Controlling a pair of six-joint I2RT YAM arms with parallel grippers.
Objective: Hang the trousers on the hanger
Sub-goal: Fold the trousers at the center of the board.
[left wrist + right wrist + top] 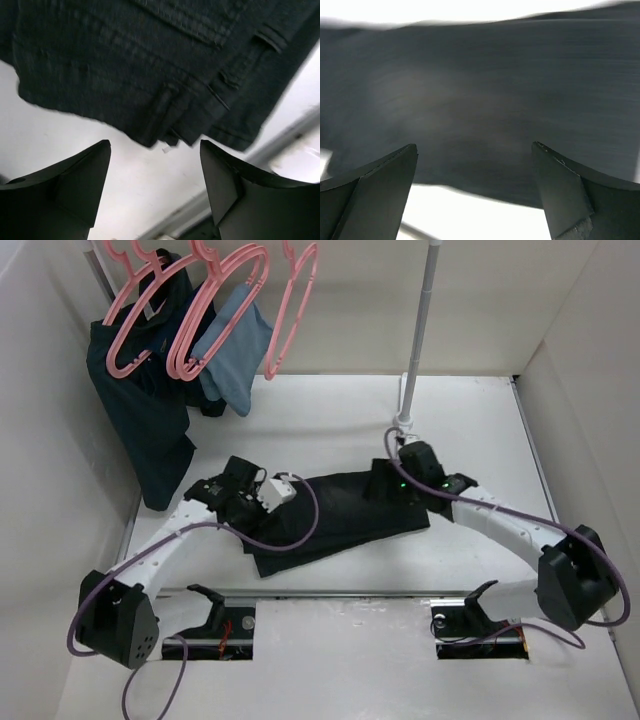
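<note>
The black trousers lie folded on the white table, between my two arms. My left gripper hovers at their left end and is open. In the left wrist view the waistband with belt loops lies just beyond the fingertips, with bare table between the jaws. My right gripper is above their upper right part, open wide, with smooth trouser fabric ahead and nothing between its fingers. Several pink hangers hang at the back left; one hanger hangs bare.
A dark teal garment and a light blue garment hang from other pink hangers at the back left. A white pole stands at the back centre. White walls enclose the table; a metal rail runs along its near edge.
</note>
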